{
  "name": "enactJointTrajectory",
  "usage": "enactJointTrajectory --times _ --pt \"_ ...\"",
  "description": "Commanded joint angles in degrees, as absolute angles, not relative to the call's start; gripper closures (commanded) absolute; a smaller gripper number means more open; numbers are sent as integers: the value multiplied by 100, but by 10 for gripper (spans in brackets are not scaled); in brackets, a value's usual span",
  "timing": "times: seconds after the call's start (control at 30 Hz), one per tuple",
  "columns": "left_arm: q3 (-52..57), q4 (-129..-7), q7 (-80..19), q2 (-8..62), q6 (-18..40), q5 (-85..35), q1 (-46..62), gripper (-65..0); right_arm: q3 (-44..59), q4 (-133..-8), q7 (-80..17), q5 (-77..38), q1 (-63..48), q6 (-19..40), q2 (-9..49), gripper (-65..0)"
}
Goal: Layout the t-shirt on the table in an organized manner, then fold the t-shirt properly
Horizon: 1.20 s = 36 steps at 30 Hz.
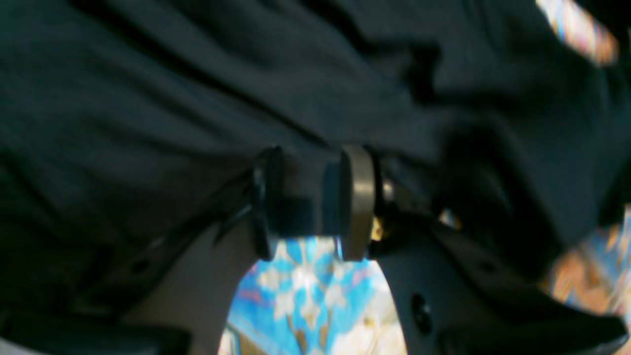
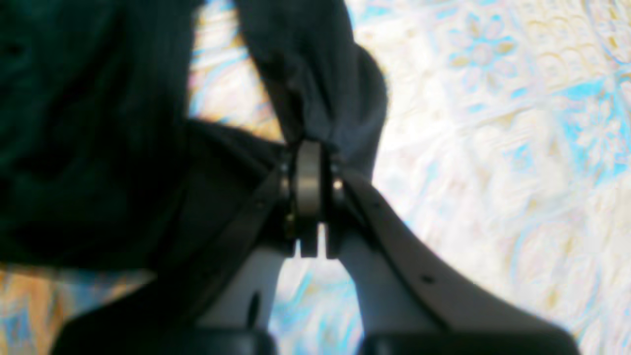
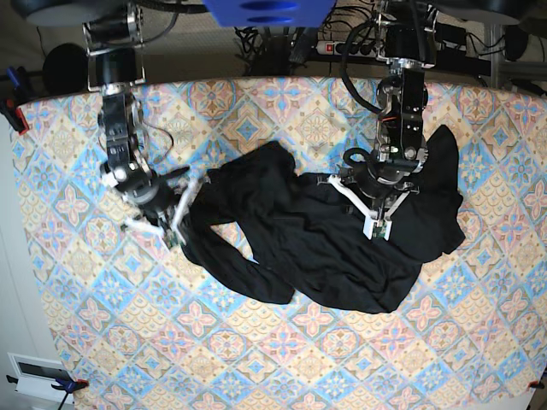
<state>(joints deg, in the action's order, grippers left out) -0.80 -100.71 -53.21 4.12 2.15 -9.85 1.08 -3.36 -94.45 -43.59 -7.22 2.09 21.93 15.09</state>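
T-shirt (image 3: 325, 239) lies crumpled mid-table (image 3: 102, 342), sleeves bunched, not yet spread; folding not begun. Right gripper (image 2: 309, 148), at the shirt's left edge in the base view, is clenched on a fabric fold. Left gripper (image 1: 310, 197), over the shirt's right half, sits part-open with the cloth below its pads, holding nothing.
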Motion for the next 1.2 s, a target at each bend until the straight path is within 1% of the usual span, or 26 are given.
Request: enactJointTrajectory --times 0.0,0.07,0.13,0.23,0.4,0.5,0.57,0.67,0.77,0.83,0.93,1.07,1.17 --pt "4 -10185 -5226 391 215 -1007 -31 -194 -84 -9815 -4277 -699 84 2132 1771 0" --pt "163 -10185 -5226 374 215 -1007 -66 -194 233 -10343 -4277 -699 -374 2132 1947 0" --pt "233 -10185 -5226 365 215 -1007 -171 -194 514 -10800 -4277 -734 -901 2132 1982 0" --pt "224 -10167 -5226 347 215 -1007 -295 -194 927 -11275 -4242 -1262 -1701 2132 1982 0" --pt "251 -10149 -5226 259 215 -1007 -400 -194 1613 -11503 -4233 -2589 -2967 2132 2009 0" --pt "251 -10149 -5226 251 215 -1007 -409 -194 1754 -11512 -4251 -3609 -3055 2132 2009 0" --pt "251 -10149 -5209 251 215 -1007 -409 -194 1596 -11512 -4277 -4215 -3064 2132 2009 0" --pt "251 -10132 -4875 268 215 -980 -400 -194 1024 -11521 -4286 -4796 -3055 2141 2018 0" --pt "251 -9991 -4760 374 215 -980 -409 -194 286 -11521 -4286 -4813 -2941 2141 2070 0" --pt "251 -9895 -4760 409 215 -980 -418 -194 -409 -11521 -4286 -4813 -2677 2141 2246 0" --pt "251 -9798 -4760 435 215 -980 -488 -194 -1684 -11521 -4286 -4813 -2000 2141 2378 0" --pt "251 -9754 -4752 593 215 -989 -488 -194 -3134 -11512 -4286 -4804 -857 2141 2369 0" --pt "251 -9754 -4752 611 207 -989 -488 -194 -3837 -11486 -4277 -4804 13 2141 2343 0"
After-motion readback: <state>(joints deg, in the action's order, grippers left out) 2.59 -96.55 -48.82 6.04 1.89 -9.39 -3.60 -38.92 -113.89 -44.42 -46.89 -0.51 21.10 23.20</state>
